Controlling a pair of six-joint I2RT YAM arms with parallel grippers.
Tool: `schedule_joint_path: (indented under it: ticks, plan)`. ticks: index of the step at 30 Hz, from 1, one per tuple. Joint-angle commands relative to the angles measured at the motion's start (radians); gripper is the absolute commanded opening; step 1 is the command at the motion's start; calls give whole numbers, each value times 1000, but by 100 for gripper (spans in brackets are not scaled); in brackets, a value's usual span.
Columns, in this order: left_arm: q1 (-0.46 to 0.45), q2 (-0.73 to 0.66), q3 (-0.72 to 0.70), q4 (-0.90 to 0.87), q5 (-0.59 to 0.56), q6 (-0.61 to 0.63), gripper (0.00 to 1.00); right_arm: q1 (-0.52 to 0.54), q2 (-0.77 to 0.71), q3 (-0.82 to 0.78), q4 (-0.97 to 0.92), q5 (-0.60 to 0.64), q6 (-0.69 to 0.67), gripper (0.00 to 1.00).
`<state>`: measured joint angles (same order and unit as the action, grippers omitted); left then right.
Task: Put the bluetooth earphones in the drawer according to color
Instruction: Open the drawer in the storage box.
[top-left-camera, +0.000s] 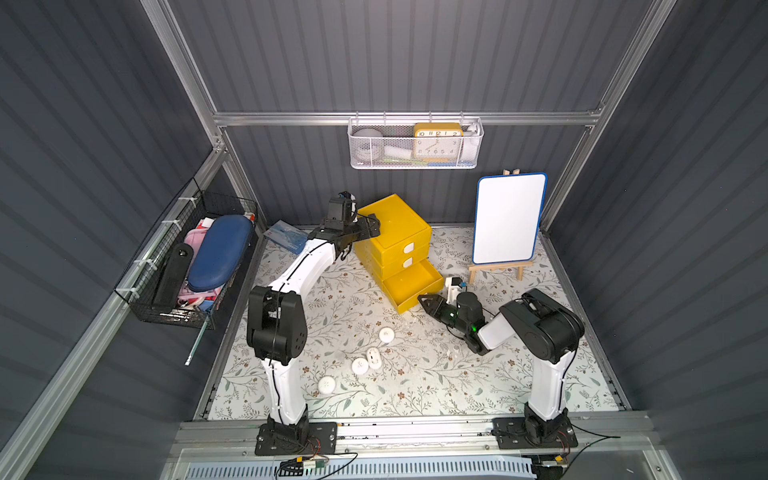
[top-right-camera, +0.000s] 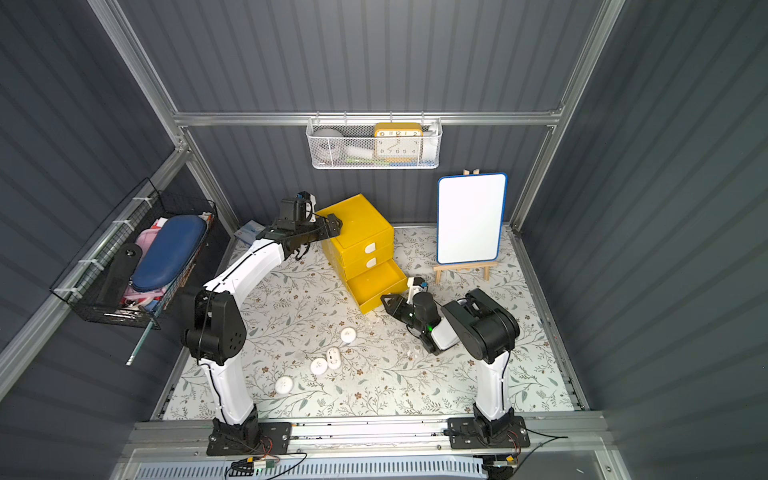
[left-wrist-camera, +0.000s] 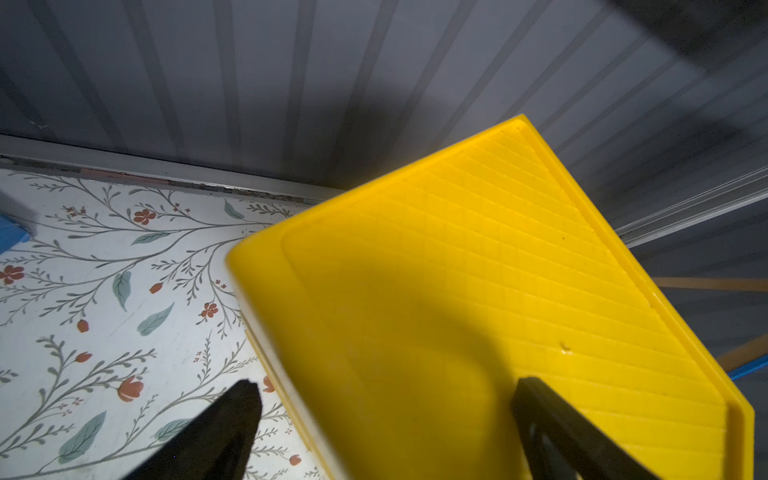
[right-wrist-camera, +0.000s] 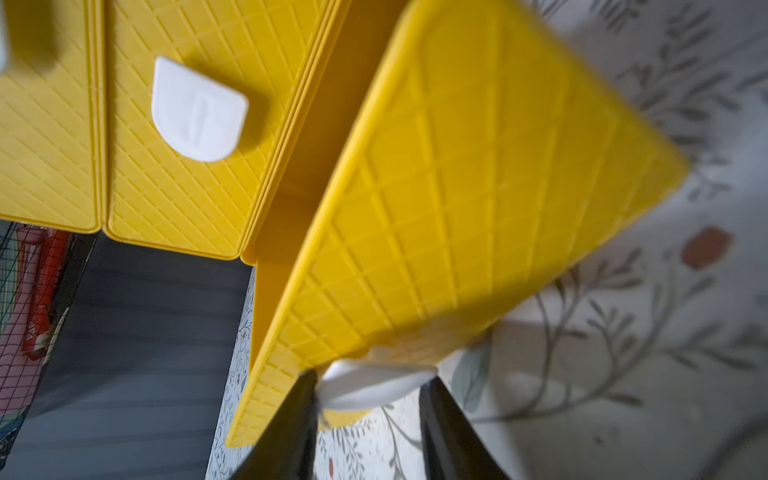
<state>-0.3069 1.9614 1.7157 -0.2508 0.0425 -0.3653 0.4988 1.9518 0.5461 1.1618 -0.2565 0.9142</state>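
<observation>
Whiteboard on wooden easel; yellow clock in mesh basket

The yellow cabinet is moulded plastic with a slight sheen, its faces embossed with a fine criss-cross grid; its white tab handle is smooth plastic. The floral table covering looks matt and smooth, the easel bare wood.

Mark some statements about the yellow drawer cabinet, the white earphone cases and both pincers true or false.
The bright yellow plastic cabinet's bottom drawer is pulled out. True.
The four white rounded plastic earphone cases lie inside that drawer. False: they lie on the floral mat.
The left pincer is open above the cabinet's top. True.
The right pincer holds a white case. False: it straddles the bottom drawer's white tab handle.
</observation>
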Motion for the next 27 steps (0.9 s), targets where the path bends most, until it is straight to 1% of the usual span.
schedule_joint_path:
  ticks: [1,9,11,13,15,18,20,22,24,27]
  plan:
    - [-6,22,-60,-159,-29,29,99,13,-18,-67,-53,36,-39,36]
    - [-6,5,-76,-156,-31,23,99,25,-70,-143,-68,64,-48,36]
    - [-6,-8,-82,-153,-27,22,99,26,-88,-143,-85,60,-50,38]
    - [-6,-28,-89,-154,-21,17,99,26,-124,-126,-147,50,-59,43]
    - [-6,-54,-99,-153,-15,13,99,32,-178,-92,-259,55,-83,52]
    - [-6,-100,-124,-150,-10,9,99,49,-266,-42,-438,99,-122,64]
    - [-6,-139,-153,-145,-8,2,99,60,-318,-13,-525,117,-144,67]
    - [-6,-183,-188,-134,0,-7,99,71,-355,13,-593,130,-165,67]
    - [-6,-233,-228,-131,4,-18,99,81,-383,51,-658,137,-194,65]
    - [-6,-316,-303,-117,3,-24,99,91,-393,135,-772,148,-246,58]
